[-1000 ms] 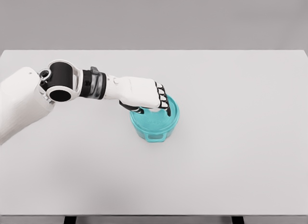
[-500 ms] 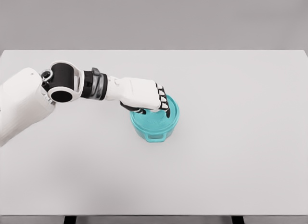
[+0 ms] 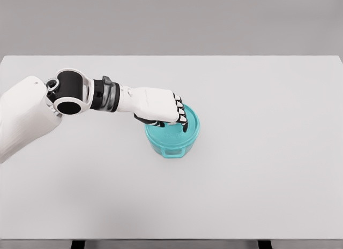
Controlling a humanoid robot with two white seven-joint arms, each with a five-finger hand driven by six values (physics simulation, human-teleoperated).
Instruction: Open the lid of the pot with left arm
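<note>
Left hand (image 3: 161,105) over round teal lid (image 3: 172,132)

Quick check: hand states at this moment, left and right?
Left hand: over the lid of the pot, fingers curled down onto it; a firm grasp cannot be told.
Right hand: not in view.

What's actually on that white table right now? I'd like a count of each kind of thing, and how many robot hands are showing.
Teal pot: 1
Teal lid, sitting on the pot: 1
Robot hands: 1, the left hand, curled over the lid
White table: 1
Total: 4
</note>
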